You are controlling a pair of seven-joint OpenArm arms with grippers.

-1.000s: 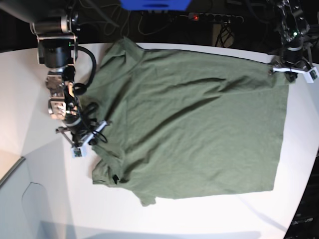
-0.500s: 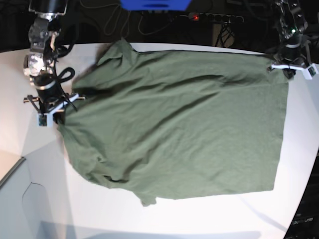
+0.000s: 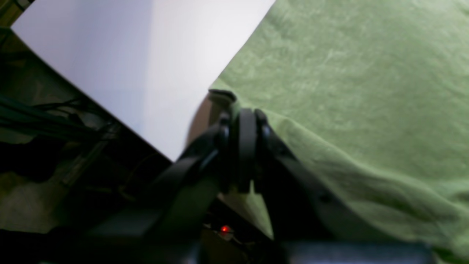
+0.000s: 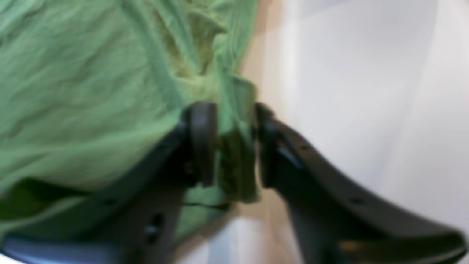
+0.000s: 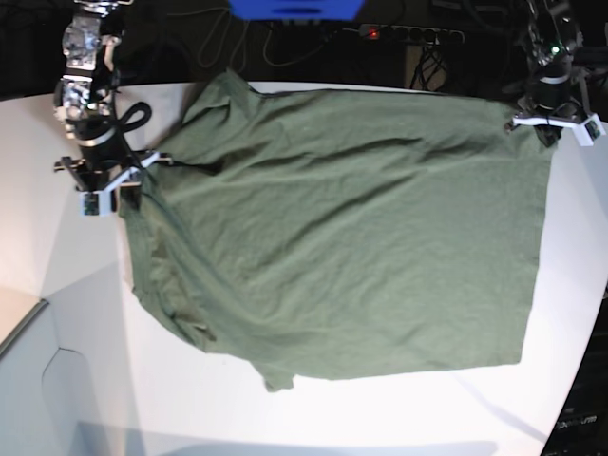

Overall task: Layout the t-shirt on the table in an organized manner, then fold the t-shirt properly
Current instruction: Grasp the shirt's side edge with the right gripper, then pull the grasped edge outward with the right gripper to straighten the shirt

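Note:
The olive-green t-shirt (image 5: 342,228) lies spread over the white table (image 5: 57,256), its left part still wrinkled. My right gripper (image 5: 119,190) is at the shirt's left edge, partly open around a bunched fold of the t-shirt (image 4: 231,135). My left gripper (image 5: 549,126) is at the shirt's far right corner, shut on the hem of the t-shirt (image 3: 329,91) close to the table's (image 3: 128,66) back edge.
A power strip (image 5: 408,33) with a red light, cables and a blue object (image 5: 294,8) lie behind the table's back edge. The table's curved edge runs down the right side (image 5: 579,380). A pale panel (image 5: 38,380) shows at the lower left.
My right gripper has carried the shirt's left edge up and to the left, unfolding the sleeve area and widening the shirt. My left gripper has stayed at the far right corner.

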